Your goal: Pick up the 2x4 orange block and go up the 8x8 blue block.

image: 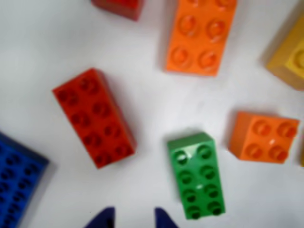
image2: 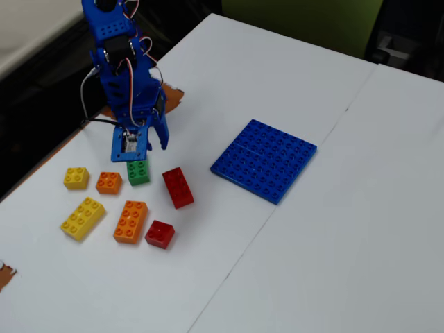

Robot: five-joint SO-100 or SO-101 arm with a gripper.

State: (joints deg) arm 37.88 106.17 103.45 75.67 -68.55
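My wrist cam: 2x4 orange block [image: 201, 35] up top, red 2x4 [image: 94, 117] and green 2x4 [image: 196, 175] below, gripper [image: 133, 218] tips apart (blurry), 8x8 blue block [image: 16, 178] btm-left.

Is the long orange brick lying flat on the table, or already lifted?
Flat on the table. The orange brick rests studs-up among the other bricks, and the gripper hovers apart from it, holding nothing.

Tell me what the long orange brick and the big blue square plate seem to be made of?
Both look like moulded plastic. The long orange brick has a smooth, slightly glossy face with round studs. The blue square plate is thin, evenly coloured, studded all over, apparently rigid.
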